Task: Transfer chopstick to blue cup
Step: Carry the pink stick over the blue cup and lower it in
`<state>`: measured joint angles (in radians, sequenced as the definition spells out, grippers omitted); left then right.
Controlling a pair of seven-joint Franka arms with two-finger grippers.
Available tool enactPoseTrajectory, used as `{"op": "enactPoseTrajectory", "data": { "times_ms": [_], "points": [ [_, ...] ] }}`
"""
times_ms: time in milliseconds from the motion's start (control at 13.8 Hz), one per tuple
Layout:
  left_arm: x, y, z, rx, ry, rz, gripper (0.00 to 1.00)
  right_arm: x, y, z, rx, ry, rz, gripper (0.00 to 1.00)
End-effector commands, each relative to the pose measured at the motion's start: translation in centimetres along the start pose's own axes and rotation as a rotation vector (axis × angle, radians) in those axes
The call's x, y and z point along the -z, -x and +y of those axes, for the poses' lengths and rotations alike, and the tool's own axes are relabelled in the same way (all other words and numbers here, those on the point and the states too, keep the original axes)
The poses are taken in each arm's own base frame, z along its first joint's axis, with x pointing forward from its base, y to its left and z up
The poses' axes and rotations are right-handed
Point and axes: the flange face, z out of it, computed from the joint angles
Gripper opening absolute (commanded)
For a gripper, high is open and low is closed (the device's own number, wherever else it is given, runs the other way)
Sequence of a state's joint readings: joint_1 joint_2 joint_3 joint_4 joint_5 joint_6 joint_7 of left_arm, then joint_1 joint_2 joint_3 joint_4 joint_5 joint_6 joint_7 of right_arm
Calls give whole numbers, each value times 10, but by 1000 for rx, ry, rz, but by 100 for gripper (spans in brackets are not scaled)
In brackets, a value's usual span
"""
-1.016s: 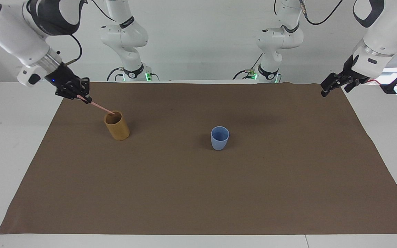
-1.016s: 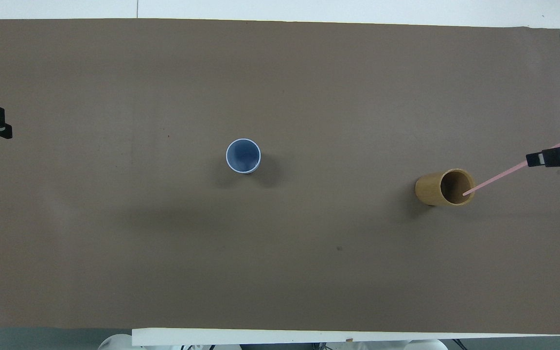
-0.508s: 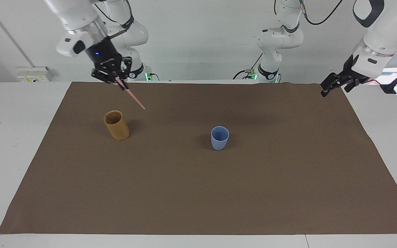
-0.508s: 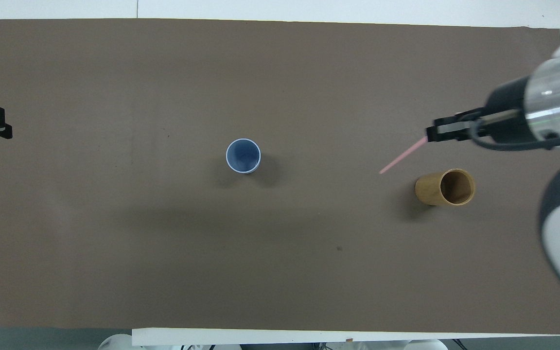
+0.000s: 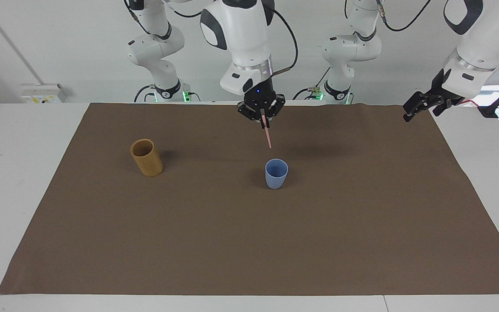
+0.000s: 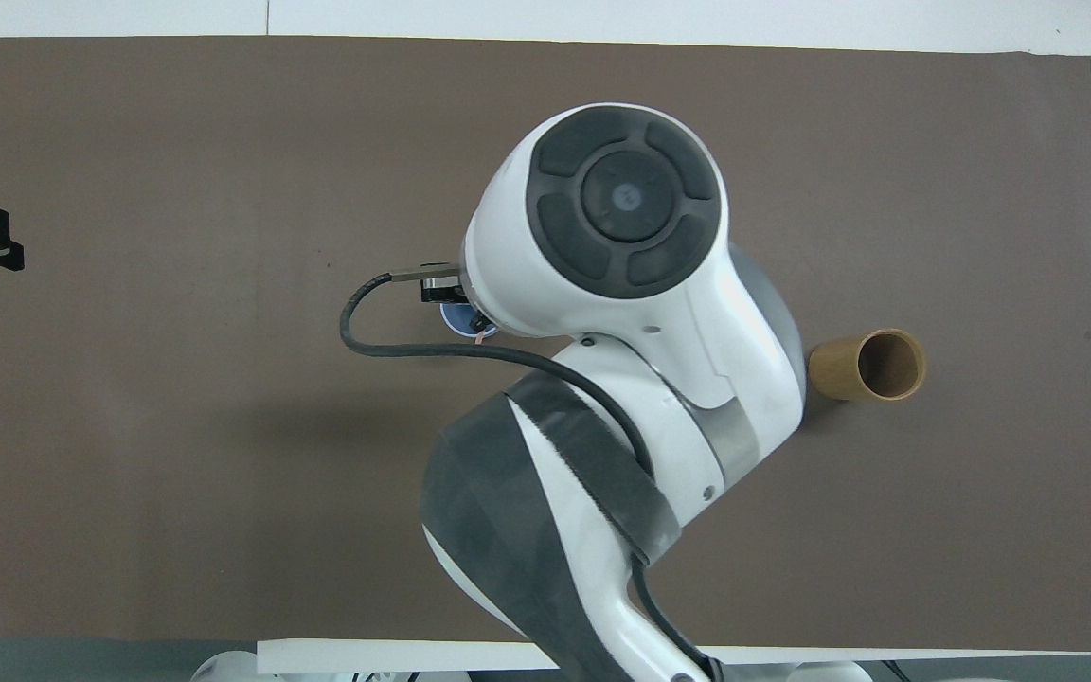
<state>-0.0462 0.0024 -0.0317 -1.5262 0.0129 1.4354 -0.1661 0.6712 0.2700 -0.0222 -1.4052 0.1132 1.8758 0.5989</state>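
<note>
The right gripper [image 5: 261,122], upper centre of the facing view, has its jaws pinched on the top of the chopstick [image 5: 267,136], which hangs nearly upright, lower tip leaning slightly toward the blue cup [image 5: 276,173] and ending just above its rim (the overhead view hides most of this under the arm). To do the drop well, I would centre the tip over the cup's mouth, lower until it is inside the rim, then release; letting go high risks a bounce off the rim. The left gripper [image 5: 418,106] waits at the upper right, jaws spread, well apart. The bamboo cup [image 5: 146,157] stands mid-left, clear of the path. The brown mat [image 5: 249,242] on the desk is bare around the cup.
</note>
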Motion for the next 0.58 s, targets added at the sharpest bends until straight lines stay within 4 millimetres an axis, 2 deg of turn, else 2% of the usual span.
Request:
{"op": "enactPoseTrajectory", "data": {
  "times_ms": [0, 73, 290, 508],
  "points": [
    [0, 4, -1, -4, 0, -13, 100, 8, -13, 5, -23, 0, 40, 0],
    [0, 4, -1, -4, 0, -13, 100, 9, -16, 7, -27, -8, 53, 0],
    [0, 4, -1, -4, 0, -13, 100, -16, -19, 12, -33, -31, 96, 0],
    [0, 4, -1, -4, 0, -13, 100, -30, -17, 12, -30, -25, 92, 0]
  ]
}}
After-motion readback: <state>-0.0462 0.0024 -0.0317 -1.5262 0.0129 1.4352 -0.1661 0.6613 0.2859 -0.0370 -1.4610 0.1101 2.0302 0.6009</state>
